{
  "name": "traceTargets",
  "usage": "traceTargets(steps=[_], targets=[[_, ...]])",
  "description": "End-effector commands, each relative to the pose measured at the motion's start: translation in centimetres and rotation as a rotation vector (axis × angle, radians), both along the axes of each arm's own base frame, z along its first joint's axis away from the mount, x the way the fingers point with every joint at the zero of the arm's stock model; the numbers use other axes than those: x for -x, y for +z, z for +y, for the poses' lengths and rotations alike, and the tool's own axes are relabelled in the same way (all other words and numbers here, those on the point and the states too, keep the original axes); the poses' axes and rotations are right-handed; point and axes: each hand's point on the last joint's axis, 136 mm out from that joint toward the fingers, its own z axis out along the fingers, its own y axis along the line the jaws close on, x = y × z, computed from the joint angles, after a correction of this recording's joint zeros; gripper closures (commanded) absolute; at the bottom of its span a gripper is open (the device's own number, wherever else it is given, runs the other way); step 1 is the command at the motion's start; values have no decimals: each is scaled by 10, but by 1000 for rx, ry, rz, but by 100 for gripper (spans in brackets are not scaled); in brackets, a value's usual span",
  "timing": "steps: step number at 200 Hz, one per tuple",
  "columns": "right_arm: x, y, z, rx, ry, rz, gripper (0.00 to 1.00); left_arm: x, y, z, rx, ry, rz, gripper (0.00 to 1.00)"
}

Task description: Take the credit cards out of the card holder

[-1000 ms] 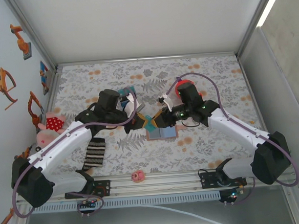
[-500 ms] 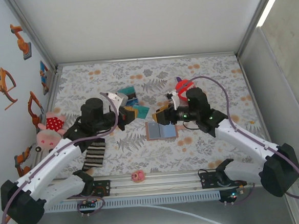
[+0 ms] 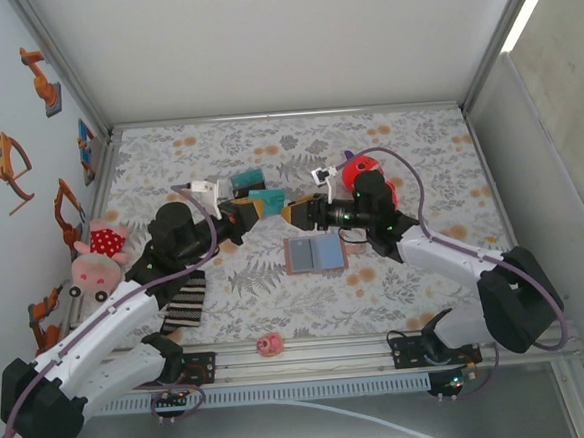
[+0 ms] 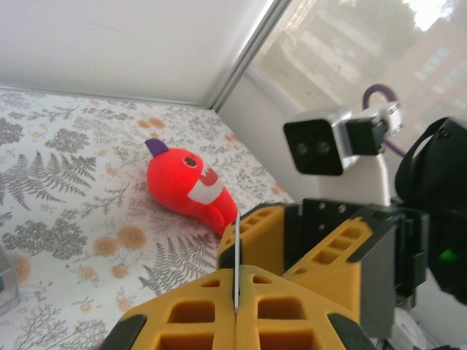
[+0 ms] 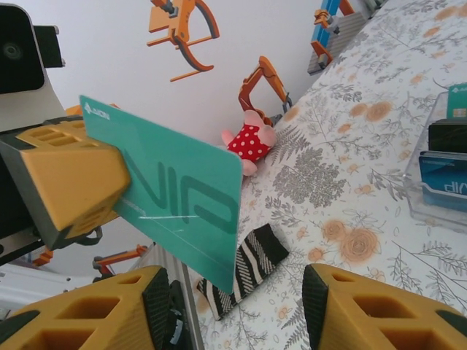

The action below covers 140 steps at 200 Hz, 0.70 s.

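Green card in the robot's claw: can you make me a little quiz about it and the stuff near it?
1. True or false: the left claw is pinching the teal card.
2. Pick one. The card holder is: A) lying open on the table, B) shut inside a claw, C) on top of a toy.
3. Fill the gap: the right claw has its jaws ____.

Key: 1 true. 2 A. 3 open.
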Motion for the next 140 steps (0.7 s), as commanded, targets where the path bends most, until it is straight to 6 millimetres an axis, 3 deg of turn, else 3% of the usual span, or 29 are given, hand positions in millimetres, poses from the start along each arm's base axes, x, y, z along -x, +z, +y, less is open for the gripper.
traceTargets(steps=[1,38,76,97,124,140], targets=[[1,41,12,-101,51,-96,49,3,17,-2,75,-24,-17,100],[4,56,20,-135,102,-131,56,3,17,-5,88,-36,-8,100],[11,65,19,-146,129,-162,88,2,16,-4,89,-25,-9,100],[15,64,17,-134,138,-168,98,1,16,-1,66,-23,-15,80],[18,57,13,-73,123,-174,99,4,21,8,-31,-16,-62,50],[20,52,8,-19,114,-182,99,9,26,16,-104,-10,-107,41]])
